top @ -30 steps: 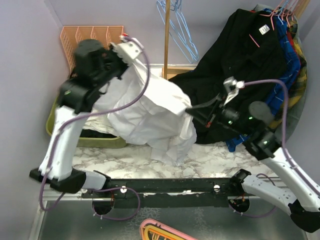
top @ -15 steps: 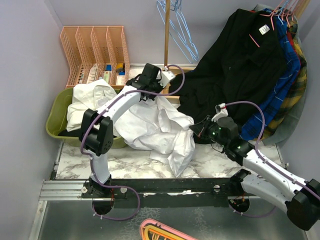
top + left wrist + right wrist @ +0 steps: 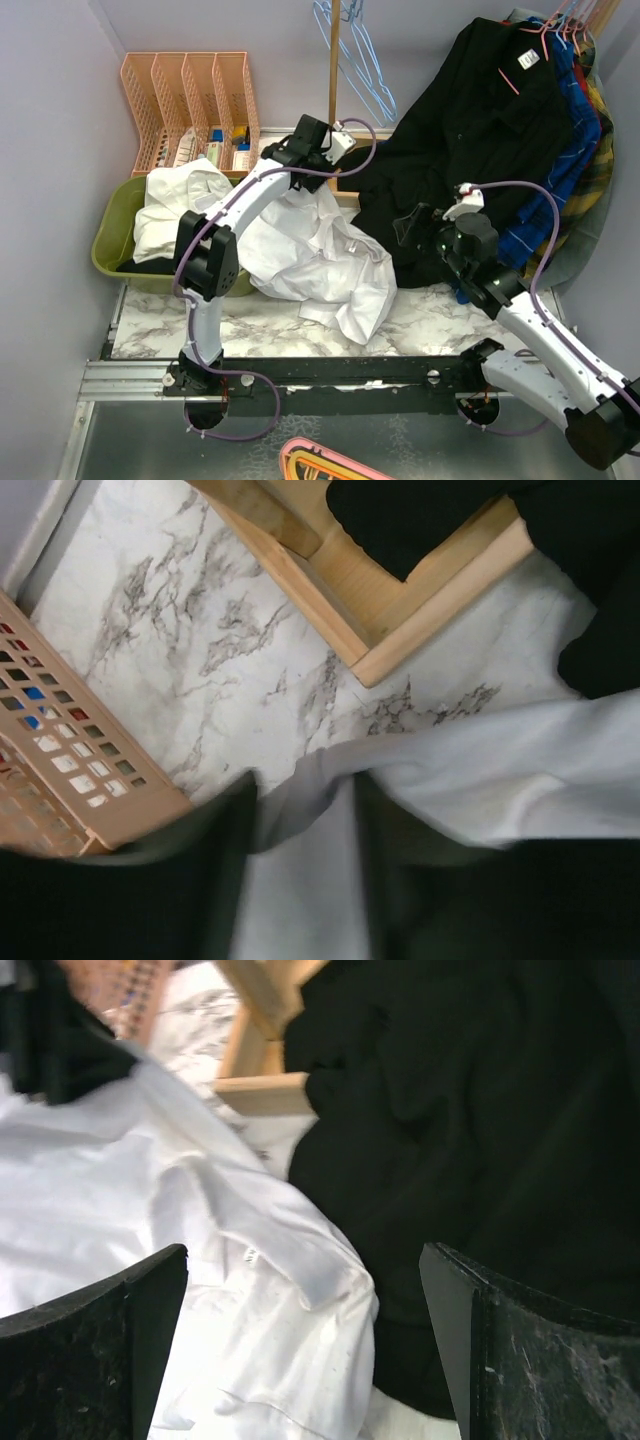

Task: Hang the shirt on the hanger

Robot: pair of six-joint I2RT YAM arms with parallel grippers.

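Note:
The white shirt (image 3: 320, 260) lies in a crumpled heap on the marble table, its upper end reaching toward the wooden stand. My left gripper (image 3: 305, 160) hovers over that end. In the left wrist view its jaws (image 3: 305, 790) stand apart, with a strip of shirt (image 3: 500, 770) lying between them. My right gripper (image 3: 410, 222) is wide open at the shirt's right edge, with nothing between its fingers (image 3: 300, 1260); shirt fabric (image 3: 200, 1210) lies below. The light-blue hanger (image 3: 358, 60) hangs from the stand's post at the back.
A black garment (image 3: 470, 110) drapes beside the shirt, over the stand's wooden base (image 3: 400, 610). Plaid and blue clothes hang at right on pink hangers (image 3: 545, 35). A green tub (image 3: 108, 245) holds another white garment (image 3: 180, 200). An orange organizer (image 3: 190, 90) stands at the back left.
My left arm swung from high on the left down to the back centre. Both grippers opened. The shirt dropped and spread lower on the table. The right gripper drew back to the right.

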